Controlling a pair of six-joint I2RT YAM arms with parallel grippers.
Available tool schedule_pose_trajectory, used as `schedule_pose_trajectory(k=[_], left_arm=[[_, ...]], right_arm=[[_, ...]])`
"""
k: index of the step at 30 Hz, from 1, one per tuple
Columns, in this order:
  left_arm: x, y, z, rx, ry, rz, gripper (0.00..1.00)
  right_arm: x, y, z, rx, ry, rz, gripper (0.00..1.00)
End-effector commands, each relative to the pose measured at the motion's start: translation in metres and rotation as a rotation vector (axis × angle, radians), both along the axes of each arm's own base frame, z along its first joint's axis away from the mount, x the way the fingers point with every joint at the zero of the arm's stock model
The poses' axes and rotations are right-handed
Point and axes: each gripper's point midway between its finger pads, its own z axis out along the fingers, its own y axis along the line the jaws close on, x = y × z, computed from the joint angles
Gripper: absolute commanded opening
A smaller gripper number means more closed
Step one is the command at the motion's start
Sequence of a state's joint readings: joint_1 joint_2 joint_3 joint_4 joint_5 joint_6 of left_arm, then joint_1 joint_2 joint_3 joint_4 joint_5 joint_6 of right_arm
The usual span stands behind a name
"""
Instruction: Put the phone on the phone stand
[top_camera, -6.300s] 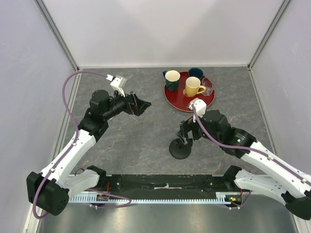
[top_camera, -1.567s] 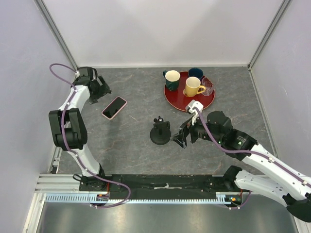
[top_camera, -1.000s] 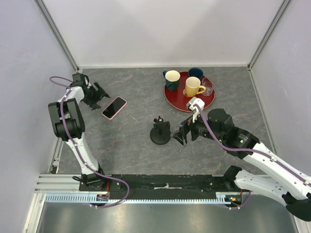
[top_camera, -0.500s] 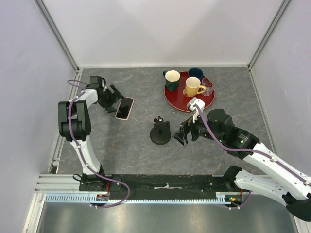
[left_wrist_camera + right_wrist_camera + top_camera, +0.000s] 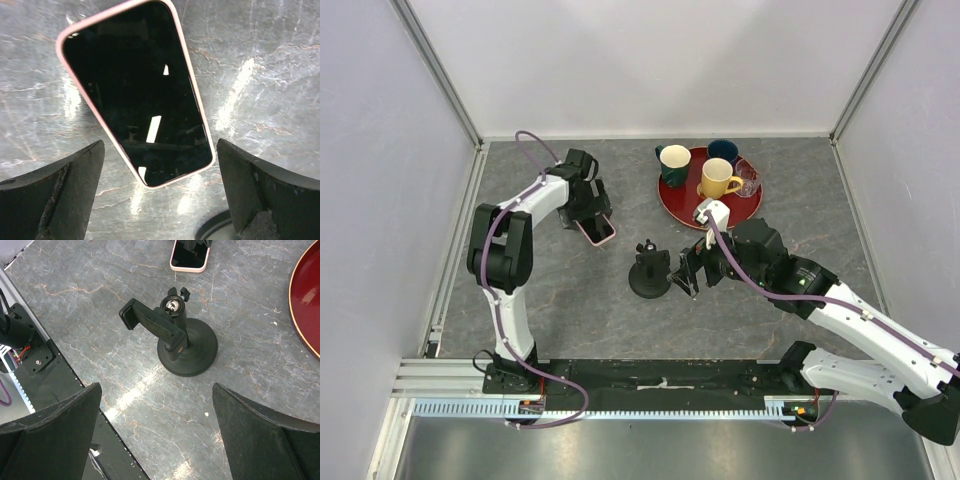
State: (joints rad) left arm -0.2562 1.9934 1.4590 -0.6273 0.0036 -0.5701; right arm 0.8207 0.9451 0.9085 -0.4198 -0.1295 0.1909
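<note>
The phone [image 5: 600, 232], black screen with a pale pink case edge, lies flat on the grey table. In the left wrist view the phone [image 5: 137, 92] lies slanted just ahead of my open fingers. My left gripper [image 5: 588, 208] [image 5: 160, 200] is open, directly over the phone's near end and not touching it. The black phone stand [image 5: 649, 273] stands upright on its disc base in mid-table. In the right wrist view the stand [image 5: 180, 337] shows its clamp arm pointing left. My right gripper [image 5: 686, 272] [image 5: 157, 440] is open and empty just right of the stand.
A round red tray [image 5: 678, 205] at the back right holds a dark green mug [image 5: 673, 163], a yellow mug [image 5: 718, 178], a blue mug [image 5: 723, 150] and a small glass [image 5: 748, 180]. White walls enclose the table; the black base rail [image 5: 650, 378] runs along the near edge.
My left gripper has swung right from the far left corner, and the phone has shifted right with it toward the stand. My right gripper has edged left, closer to the stand.
</note>
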Motion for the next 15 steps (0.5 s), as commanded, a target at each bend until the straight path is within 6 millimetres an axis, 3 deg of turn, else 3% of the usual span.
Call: schedule_pose_trajectory(k=[1,3,15], left_arm=[[0.008,0.029,0.009,0.242,-0.030,-0.015,1.00],[0.007,0.031,0.005,0.254,-0.008,0.036,1.00],[0.010,-0.003,-0.007,0.125,0.041,0.108,1.00]], right_arm=[[0.008,0.005,0.027,0.064,-0.057,-0.020,0.98],[0.007,0.004,0.025,0.061,-0.053,-0.022,0.98],[0.006,0.001,0.019,0.053,-0.056,-0.026,0.98]])
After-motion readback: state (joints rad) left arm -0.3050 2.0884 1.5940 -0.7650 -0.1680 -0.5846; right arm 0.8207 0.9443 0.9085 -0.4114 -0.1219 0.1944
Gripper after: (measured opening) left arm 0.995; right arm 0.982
